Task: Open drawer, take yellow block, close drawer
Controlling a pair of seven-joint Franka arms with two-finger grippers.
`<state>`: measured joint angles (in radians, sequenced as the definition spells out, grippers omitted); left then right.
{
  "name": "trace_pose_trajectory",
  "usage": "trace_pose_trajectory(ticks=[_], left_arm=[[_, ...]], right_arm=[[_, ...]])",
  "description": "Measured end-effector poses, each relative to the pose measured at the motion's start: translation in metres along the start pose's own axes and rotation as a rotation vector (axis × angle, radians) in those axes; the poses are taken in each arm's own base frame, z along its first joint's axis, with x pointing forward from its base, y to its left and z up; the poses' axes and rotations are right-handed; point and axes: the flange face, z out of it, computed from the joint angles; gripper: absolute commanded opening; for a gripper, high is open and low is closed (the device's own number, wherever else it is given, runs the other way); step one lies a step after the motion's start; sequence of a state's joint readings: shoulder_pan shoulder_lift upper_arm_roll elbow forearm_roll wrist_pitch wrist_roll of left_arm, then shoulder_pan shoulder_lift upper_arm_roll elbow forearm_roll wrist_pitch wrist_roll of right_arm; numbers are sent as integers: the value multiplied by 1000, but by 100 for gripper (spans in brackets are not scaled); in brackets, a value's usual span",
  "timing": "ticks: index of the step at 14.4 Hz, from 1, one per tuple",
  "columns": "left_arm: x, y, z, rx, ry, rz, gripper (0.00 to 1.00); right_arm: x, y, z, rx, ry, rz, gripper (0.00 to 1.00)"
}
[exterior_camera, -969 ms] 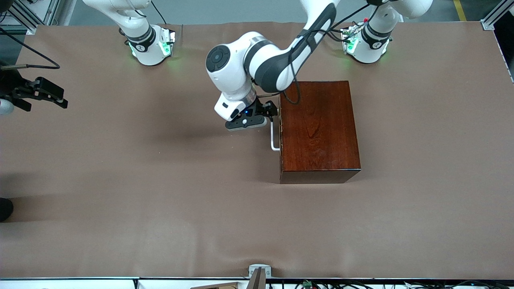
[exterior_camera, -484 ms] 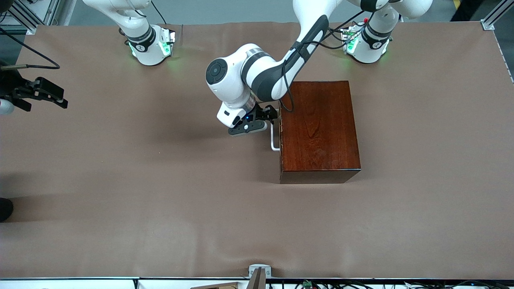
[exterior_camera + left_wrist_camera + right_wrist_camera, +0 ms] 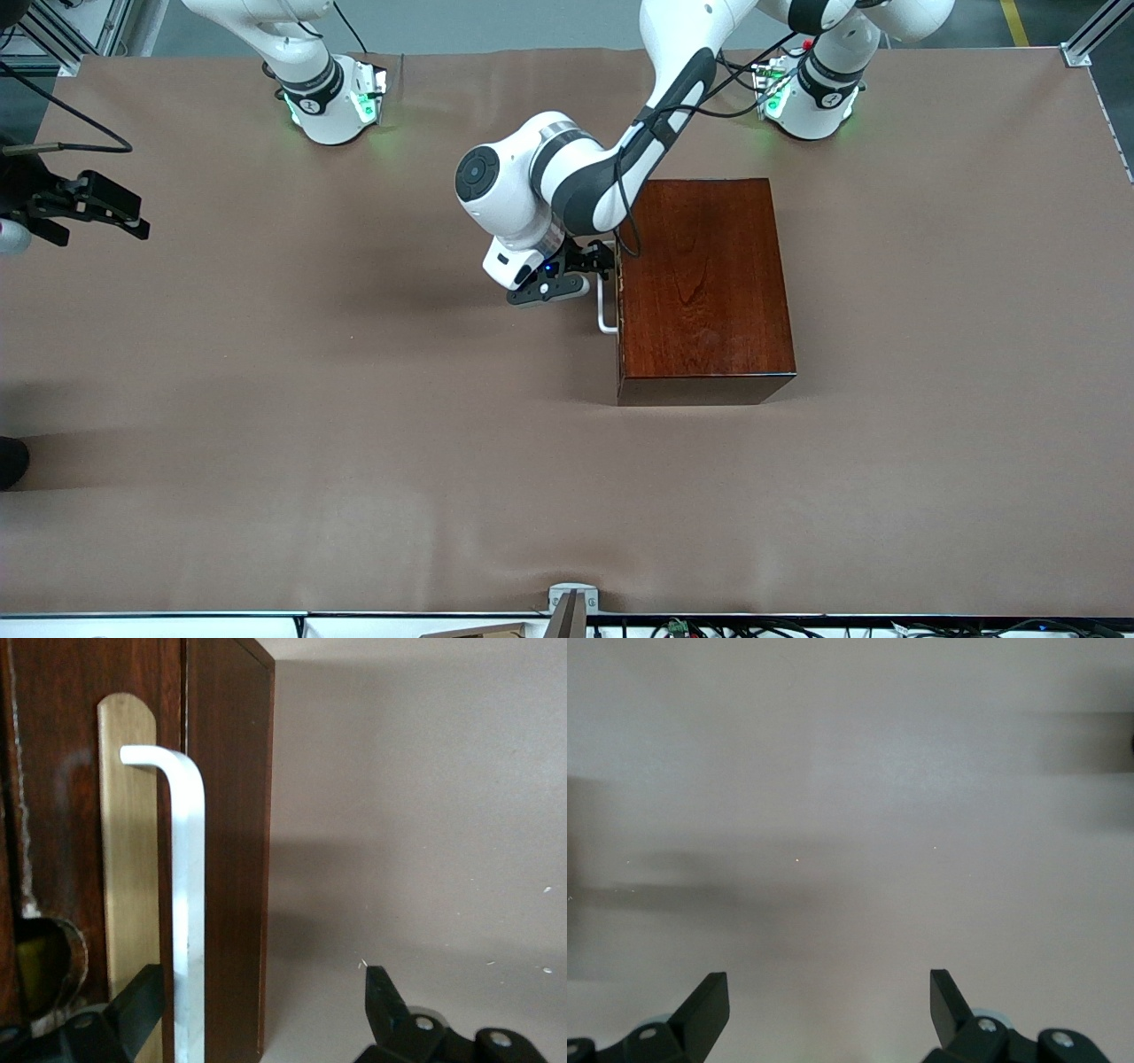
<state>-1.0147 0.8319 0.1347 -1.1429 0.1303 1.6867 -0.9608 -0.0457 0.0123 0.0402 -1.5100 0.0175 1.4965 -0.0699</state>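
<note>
A brown cloth covers the desk [image 3: 354, 425]. The drawer [image 3: 617, 292] sits shut in the dark wooden box [image 3: 704, 288]; its white handle [image 3: 188, 904] stands between the left tool's [image 3: 257, 1010] spread fingers, ungripped. That tool has crept closer. The right tool [image 3: 829, 1005] waits open, empty.

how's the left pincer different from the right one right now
The left pincer is at the drawer front, its open fingers straddling the white handle; the right pincer waits over bare table at the right arm's end, with nothing between its fingers. Both stand open and neither grips anything yet.
</note>
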Motion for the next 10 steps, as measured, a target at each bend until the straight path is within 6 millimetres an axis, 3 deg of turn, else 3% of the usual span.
trace_pose_trajectory(ticks=[10], left_arm=[[-2, 6, -2, -19, 20, 21, 100]], right_arm=[[4, 14, 8, 2, -14, 24, 100]])
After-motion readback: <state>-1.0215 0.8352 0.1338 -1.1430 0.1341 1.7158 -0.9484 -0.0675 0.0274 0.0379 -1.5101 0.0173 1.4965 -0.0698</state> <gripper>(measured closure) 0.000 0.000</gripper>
